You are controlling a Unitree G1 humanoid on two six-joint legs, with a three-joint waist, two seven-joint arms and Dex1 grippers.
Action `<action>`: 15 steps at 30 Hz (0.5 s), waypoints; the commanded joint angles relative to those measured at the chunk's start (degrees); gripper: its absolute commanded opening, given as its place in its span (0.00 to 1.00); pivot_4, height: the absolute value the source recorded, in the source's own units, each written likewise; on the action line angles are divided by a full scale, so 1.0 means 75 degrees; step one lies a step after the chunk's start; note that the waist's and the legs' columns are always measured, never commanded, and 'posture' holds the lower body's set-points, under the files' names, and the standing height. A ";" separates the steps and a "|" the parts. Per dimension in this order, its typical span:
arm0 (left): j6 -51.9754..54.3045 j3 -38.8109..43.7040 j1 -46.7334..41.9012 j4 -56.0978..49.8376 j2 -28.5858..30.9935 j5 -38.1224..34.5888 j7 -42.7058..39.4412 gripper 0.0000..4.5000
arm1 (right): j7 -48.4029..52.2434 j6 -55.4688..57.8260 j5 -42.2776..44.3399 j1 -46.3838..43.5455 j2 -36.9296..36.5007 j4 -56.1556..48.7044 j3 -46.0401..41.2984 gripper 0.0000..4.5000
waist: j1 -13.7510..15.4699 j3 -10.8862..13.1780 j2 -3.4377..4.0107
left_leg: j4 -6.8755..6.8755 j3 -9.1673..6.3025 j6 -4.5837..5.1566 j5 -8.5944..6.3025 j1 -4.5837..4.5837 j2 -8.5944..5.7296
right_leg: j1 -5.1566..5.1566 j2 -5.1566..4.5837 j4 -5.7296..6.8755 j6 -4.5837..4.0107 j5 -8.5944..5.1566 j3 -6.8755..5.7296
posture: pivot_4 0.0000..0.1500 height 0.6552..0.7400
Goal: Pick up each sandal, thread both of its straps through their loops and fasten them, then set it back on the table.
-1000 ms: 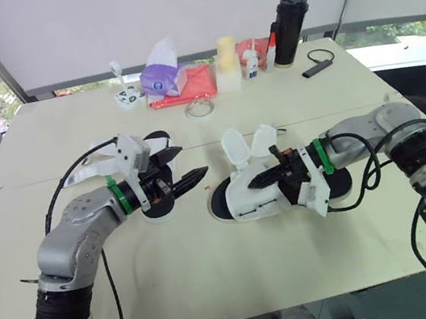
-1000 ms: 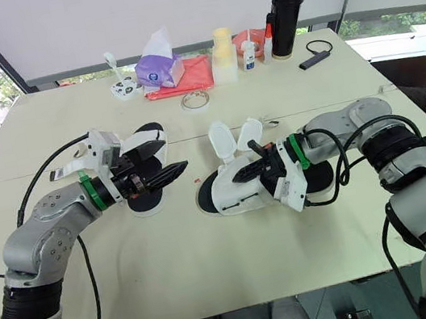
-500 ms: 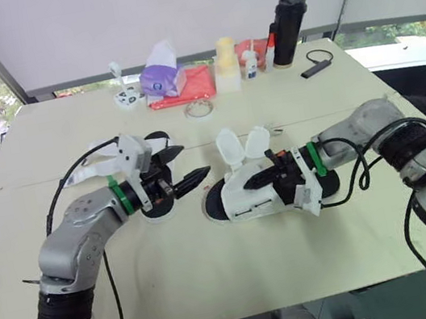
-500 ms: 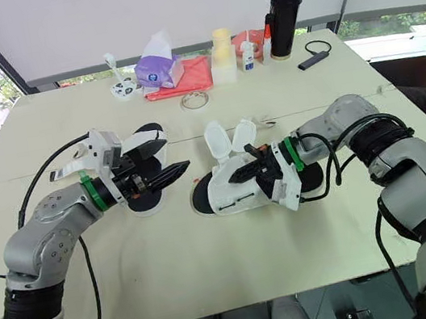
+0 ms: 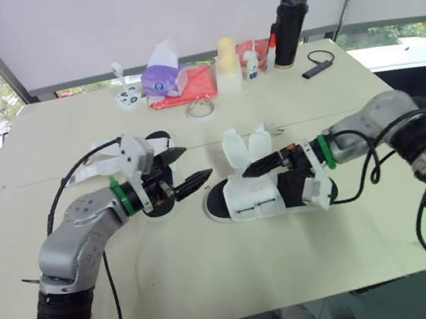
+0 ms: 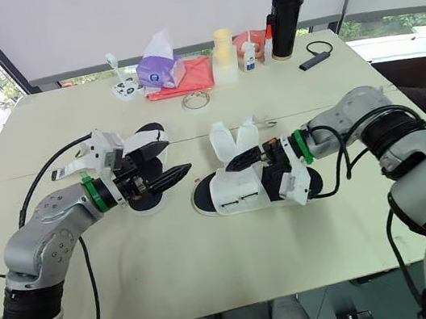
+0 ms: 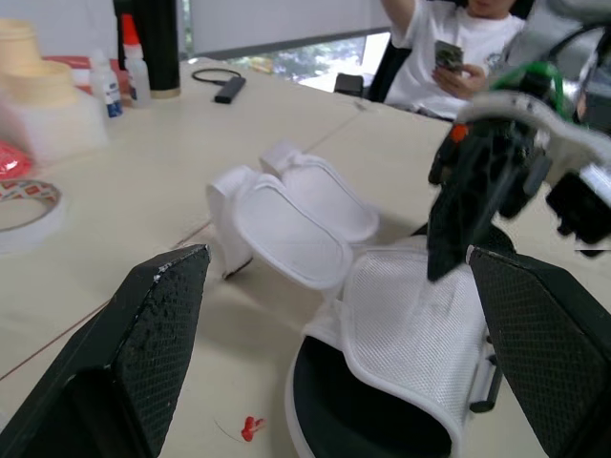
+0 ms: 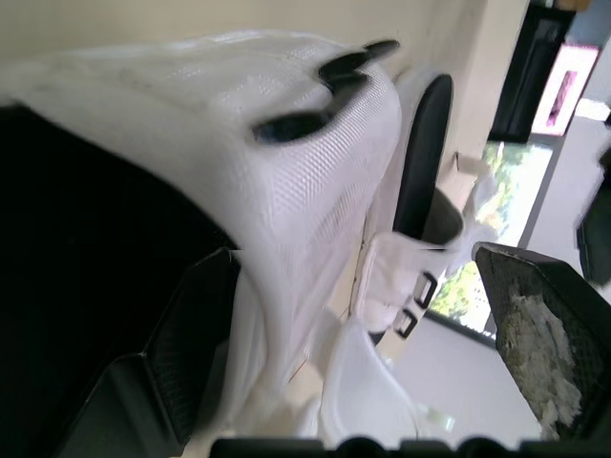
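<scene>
Two sandals lie near the middle of the table [image 5: 216, 274]. One sandal [image 5: 256, 197] sits under my right claw [image 6: 234, 164], fingers apart over its white mesh upper, and the other sandal [image 6: 149, 205] sits under my left claw [image 5: 195, 162], also spread wide. At the far edge, one black tumbler [image 5: 289, 28] stands, and one purple tissue box [image 5: 160, 78] holds a tissue [image 5: 162, 52] poking out.

Spread-fingered left end effector [image 5: 196, 163] faces spread-fingered right end effector [image 5: 252, 170].
</scene>
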 commanded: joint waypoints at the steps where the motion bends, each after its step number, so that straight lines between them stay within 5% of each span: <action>1: -0.0076 -0.0007 0.0011 -0.0094 0.0157 0.0019 -0.0242 1.00 | 0.1904 -0.0196 0.2031 0.0061 -0.0742 0.0196 -0.0151 1.00 | -0.0002 0.0000 0.0000 | 0.0002 0.0000 0.0000 0.0000 0.0000 0.0000 | 0.0004 0.0000 -0.0001 0.0001 0.0000 0.0001 | 1.00 0.88; 5: -0.0216 -0.0032 0.0062 -0.0001 0.0290 0.0120 -0.0520 1.00 | 0.4866 0.1408 0.5615 0.1116 -0.1735 -0.1015 0.0061 1.00 | -0.0005 0.0001 -0.0001 | -0.0003 -0.0001 0.0011 -0.0007 0.0043 0.0005 | 0.0055 -0.0001 -0.0016 -0.0010 -0.0008 0.0002 | 1.00 0.88; 9: -0.0542 -0.0181 0.0071 0.0205 0.0450 0.0395 -0.0863 1.00 | 0.7319 0.5081 0.9290 0.2903 -0.2843 -0.4083 -0.0708 1.00 | -0.0011 0.0000 0.0009 | -0.0014 -0.0008 0.0028 -0.0017 0.0072 0.0031 | 0.0083 -0.0004 -0.0029 -0.0015 -0.0014 0.0010 | 1.00 0.88; 13: -0.0919 -0.0322 0.0039 0.0413 0.0540 0.0585 -0.1278 1.00 | 0.8089 0.7550 1.0530 0.4027 -0.3373 -0.5985 -0.1782 1.00 | -0.0002 0.0000 0.0025 | -0.0011 -0.0001 0.0041 -0.0027 0.0072 0.0043 | 0.0071 -0.0005 -0.0029 -0.0016 -0.0015 0.0023 | 1.00 0.88; 15: -0.1290 -0.0482 0.0056 0.0630 0.0615 0.0835 -0.1594 0.88 | 0.7908 0.8727 1.0908 0.4349 -0.3213 -0.6580 -0.2410 1.00 | 0.0020 0.0000 0.0025 | -0.0011 -0.0002 0.0039 -0.0027 0.0070 0.0044 | 0.0071 -0.0004 -0.0032 -0.0017 -0.0015 0.0021 | 1.00 0.88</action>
